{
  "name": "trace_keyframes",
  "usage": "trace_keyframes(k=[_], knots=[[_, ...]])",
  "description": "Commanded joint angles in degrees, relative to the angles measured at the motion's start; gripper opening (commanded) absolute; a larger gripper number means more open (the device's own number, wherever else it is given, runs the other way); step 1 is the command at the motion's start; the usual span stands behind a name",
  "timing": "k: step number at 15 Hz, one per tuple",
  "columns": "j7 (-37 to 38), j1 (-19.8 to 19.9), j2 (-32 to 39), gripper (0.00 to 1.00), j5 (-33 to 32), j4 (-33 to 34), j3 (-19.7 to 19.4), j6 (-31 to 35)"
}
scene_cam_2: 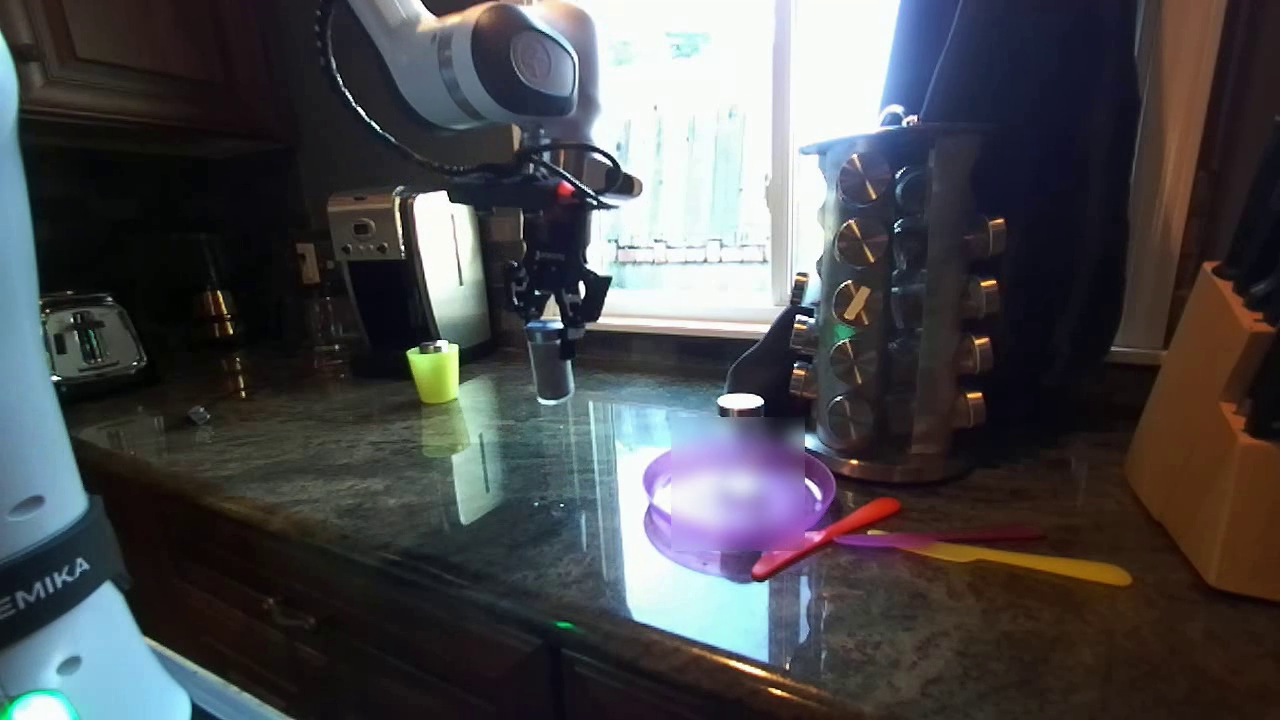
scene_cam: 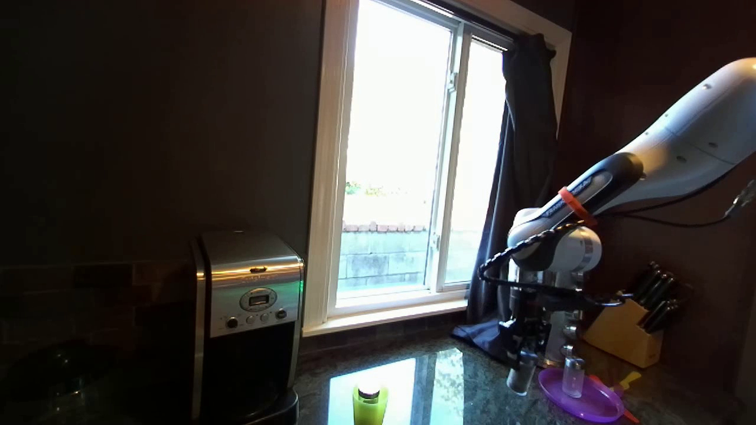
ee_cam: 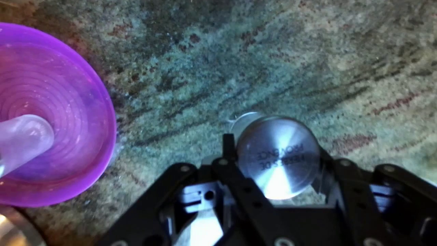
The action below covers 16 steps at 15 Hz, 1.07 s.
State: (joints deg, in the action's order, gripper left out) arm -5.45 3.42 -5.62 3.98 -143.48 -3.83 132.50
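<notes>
**Your gripper [ee_cam: 277, 155] is clamped on a spice jar [scene_cam_2: 551, 374]**

Your dark stone countertop [scene_cam_2: 330, 465] carries the spice rack [scene_cam_2: 925, 320], which stands near the purple plate [ee_cam: 78, 102]. You have the jar between that plate and the yellow-green cup [scene_cam_2: 433, 378], leaning slightly; another lidded jar [scene_cam: 573, 379] stands on the plate. The gripper's fingers [ee_cam: 228, 147] press the metal lid [ee_cam: 278, 147] from both sides.

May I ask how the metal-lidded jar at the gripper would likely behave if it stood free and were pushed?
The jar would probably tip fairly easily, being taller than wide. Its lid is round, so the jar might roll once on its side. The lid's smooth, shiny surface could feel slippery.
</notes>
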Motion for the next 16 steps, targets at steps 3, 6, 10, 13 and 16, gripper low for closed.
trace_keyframes(k=[3,6,10,13,16], knots=[[12.29,1.37,-18.57,0.24,-3.42,-3.06,1.73,0.18],[20.83,3.82,-22.32,0.24,-5.31,-1.94,3.61,0.58],[30.64,6.02,-23.27,0.27,-2.82,-1.01,4.57,-4.87],[33.93,6.56,-21.89,0.24,-1.68,-1.07,4.22,-7.24],[35.30,6.40,-20.09,0.24,-0.32,-0.56,3.95,-8.38]])
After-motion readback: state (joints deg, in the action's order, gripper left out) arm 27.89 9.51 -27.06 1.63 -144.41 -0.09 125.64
